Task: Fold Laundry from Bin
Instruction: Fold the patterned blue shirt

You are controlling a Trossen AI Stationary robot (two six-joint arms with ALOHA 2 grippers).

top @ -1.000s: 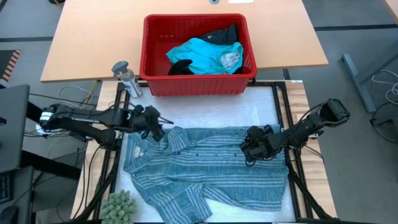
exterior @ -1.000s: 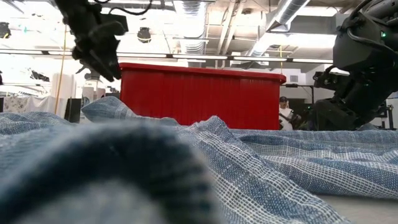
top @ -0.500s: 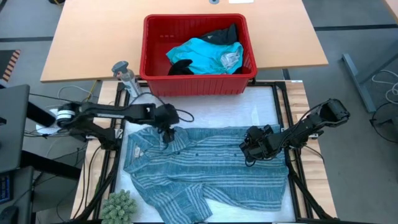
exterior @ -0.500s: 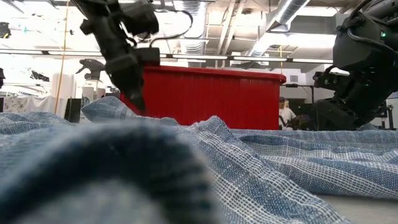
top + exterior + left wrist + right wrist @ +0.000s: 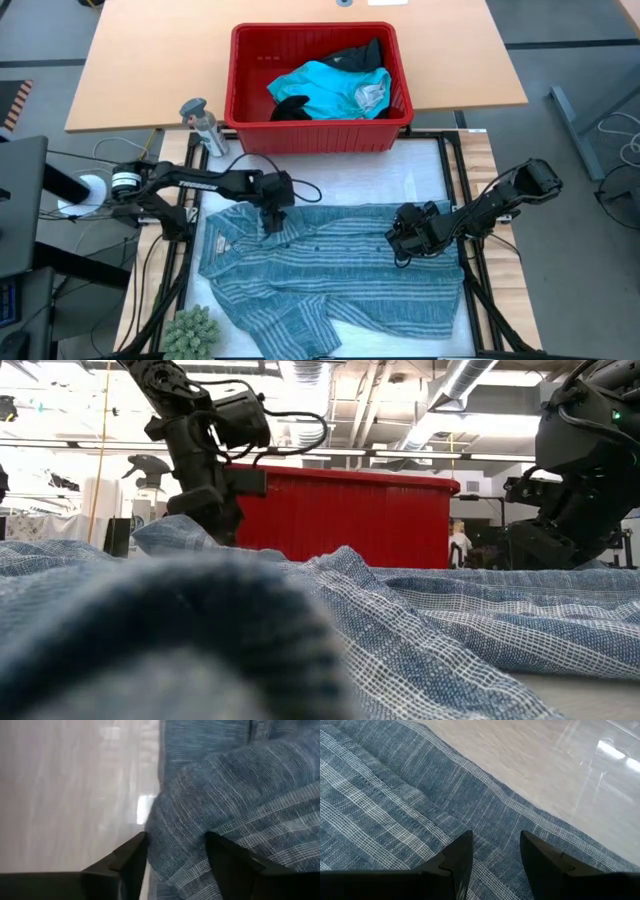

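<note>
Left gripper [image 5: 272, 217] has swung right and dropped open-fingered around the floppy striped shirt's [image 5: 330, 265] far edge, right gripper [image 5: 405, 243] open on its right edge.

The shirt [image 5: 330, 275] lies spread on the mat beneath both grippers. The left gripper [image 5: 272, 222] sits on its far edge, the right gripper [image 5: 398, 242] on its right part. Beyond both stands the bin [image 5: 318, 138], clothes [image 5: 330, 88] inside; a bottle [image 5: 203, 125] stands left of it.
</note>
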